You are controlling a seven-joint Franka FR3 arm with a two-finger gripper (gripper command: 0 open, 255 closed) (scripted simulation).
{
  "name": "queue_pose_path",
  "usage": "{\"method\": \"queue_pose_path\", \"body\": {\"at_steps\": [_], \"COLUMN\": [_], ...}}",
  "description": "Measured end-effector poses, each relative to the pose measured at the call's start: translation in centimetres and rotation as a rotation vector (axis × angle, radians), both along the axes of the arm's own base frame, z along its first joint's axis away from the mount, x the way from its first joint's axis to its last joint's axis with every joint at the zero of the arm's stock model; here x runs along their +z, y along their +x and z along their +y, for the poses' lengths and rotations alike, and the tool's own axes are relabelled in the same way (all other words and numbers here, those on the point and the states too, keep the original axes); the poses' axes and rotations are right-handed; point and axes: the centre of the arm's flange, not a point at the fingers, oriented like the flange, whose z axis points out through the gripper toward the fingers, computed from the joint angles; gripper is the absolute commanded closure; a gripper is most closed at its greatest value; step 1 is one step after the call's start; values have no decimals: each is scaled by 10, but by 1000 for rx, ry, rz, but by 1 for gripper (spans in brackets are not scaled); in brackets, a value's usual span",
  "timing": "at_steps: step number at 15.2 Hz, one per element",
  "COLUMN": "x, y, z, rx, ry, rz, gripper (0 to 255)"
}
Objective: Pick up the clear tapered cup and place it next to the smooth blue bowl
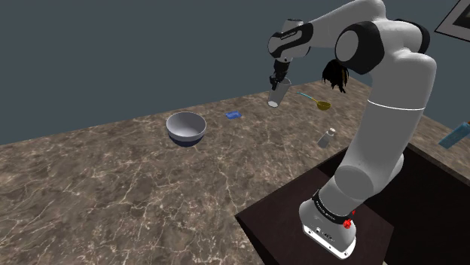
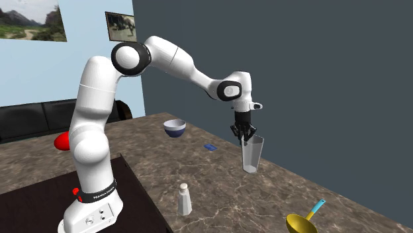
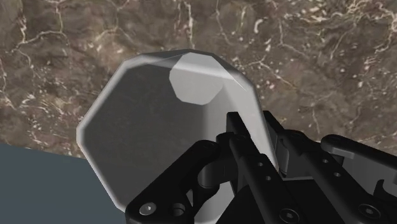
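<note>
Now: grasping stage, by judgement | hand (image 1: 279, 77) clamped on cup (image 1: 276, 95) rim, one finger inside, one outside, cup still upright on surface (image 1: 113, 196) | cup at upper middle of shoulder view, well apart from bowl (image 1: 186, 128) at centre-left | wants placing just beside bowl

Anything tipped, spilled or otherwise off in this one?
Nothing stands out. The clear cup is pinched at its rim by the fingers; the blue bowl and the shaker stand upright, with nothing spilled.
</note>
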Motion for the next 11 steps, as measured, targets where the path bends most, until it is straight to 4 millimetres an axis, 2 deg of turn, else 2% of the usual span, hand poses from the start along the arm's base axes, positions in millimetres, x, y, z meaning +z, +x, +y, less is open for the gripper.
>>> {"method": "queue_pose_path", "body": {"at_steps": [4, 11], "x": [3, 36], "y": [0, 0], "z": [0, 0], "rx": [0, 0], "ry": [0, 0], "rz": [0, 0], "gripper": [255, 255]}}
